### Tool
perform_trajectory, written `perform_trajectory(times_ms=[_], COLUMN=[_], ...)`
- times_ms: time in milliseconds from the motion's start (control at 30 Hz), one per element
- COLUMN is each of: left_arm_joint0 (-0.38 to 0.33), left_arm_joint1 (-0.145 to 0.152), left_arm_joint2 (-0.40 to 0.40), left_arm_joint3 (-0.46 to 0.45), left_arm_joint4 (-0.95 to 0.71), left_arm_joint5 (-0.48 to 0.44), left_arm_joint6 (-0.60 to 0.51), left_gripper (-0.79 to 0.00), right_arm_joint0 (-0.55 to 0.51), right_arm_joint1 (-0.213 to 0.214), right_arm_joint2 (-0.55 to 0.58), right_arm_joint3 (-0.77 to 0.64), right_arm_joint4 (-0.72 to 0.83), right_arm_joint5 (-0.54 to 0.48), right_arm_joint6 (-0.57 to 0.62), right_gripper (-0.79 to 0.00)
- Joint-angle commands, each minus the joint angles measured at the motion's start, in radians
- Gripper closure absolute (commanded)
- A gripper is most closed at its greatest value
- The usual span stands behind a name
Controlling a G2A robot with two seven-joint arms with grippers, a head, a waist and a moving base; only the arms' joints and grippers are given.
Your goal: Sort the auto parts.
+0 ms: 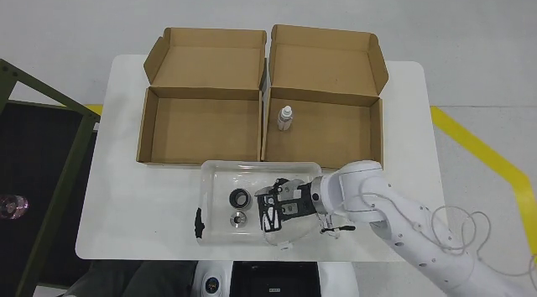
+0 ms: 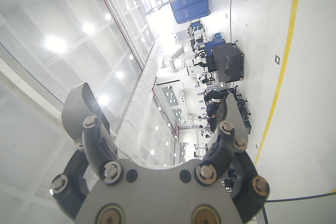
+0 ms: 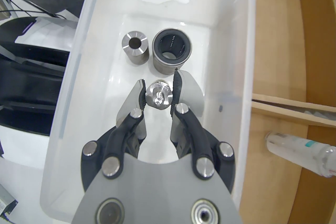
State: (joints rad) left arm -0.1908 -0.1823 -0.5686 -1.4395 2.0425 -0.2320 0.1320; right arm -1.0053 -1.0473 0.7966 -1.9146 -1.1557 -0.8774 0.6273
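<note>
On the white desk (image 1: 126,213) sits a clear bin (image 3: 76,51) — inside it the right hand (image 3: 158,95) pinches a small silver part (image 3: 159,99); the left hand (image 2: 156,99) is spread, facing the hall.

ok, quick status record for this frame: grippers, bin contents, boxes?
right gripper: inside clear bin, shut on small silver part
left gripper: open, holding nothing, pointed at the ceiling
also in bin: steel sleeve and black-lined bearing, upright, side by side
cardboard box: open, holds a white bottle
second cardboard box: open, alongside the first
</note>
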Motion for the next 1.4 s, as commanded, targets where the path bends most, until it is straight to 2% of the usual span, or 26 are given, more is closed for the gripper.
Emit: perform_trajectory(times_ms=[0,233,400,667,1033,1367], left_arm_joint0=[0.000,0.000,0.000,0.000,0.000,0.000], left_arm_joint1=[0.000,0.000,0.000,0.000,0.000,0.000], left_arm_joint2=[0.000,0.000,0.000,0.000,0.000,0.000], left_arm_joint3=[0.000,0.000,0.000,0.000,0.000,0.000], left_arm_joint4=[0.000,0.000,0.000,0.000,0.000,0.000], left_arm_joint5=[0.000,0.000,0.000,0.000,0.000,0.000], left_arm_joint6=[0.000,0.000,0.000,0.000,0.000,0.000], left_gripper=[-0.785,-0.785,-0.785,-0.785,-0.785,-0.785], right_arm_joint0=[-0.001,-0.008,-0.009,0.001,-0.016,-0.017], right_arm_joint1=[0.003,0.012,0.016,0.026,0.042,0.044], right_arm_joint2=[0.021,0.087,0.124,0.211,0.312,0.324], right_arm_joint3=[-0.011,-0.050,-0.070,-0.054,-0.012,0.110], right_arm_joint4=[-0.002,-0.017,-0.082,-0.146,-0.081,-0.017], right_arm_joint5=[0.002,0.011,0.011,-0.017,-0.048,-0.043], right_arm_joint6=[-0.028,-0.123,-0.207,-0.354,-0.374,-0.357], right_gripper=[0.000,0.000,0.000,0.000,0.000,0.000])
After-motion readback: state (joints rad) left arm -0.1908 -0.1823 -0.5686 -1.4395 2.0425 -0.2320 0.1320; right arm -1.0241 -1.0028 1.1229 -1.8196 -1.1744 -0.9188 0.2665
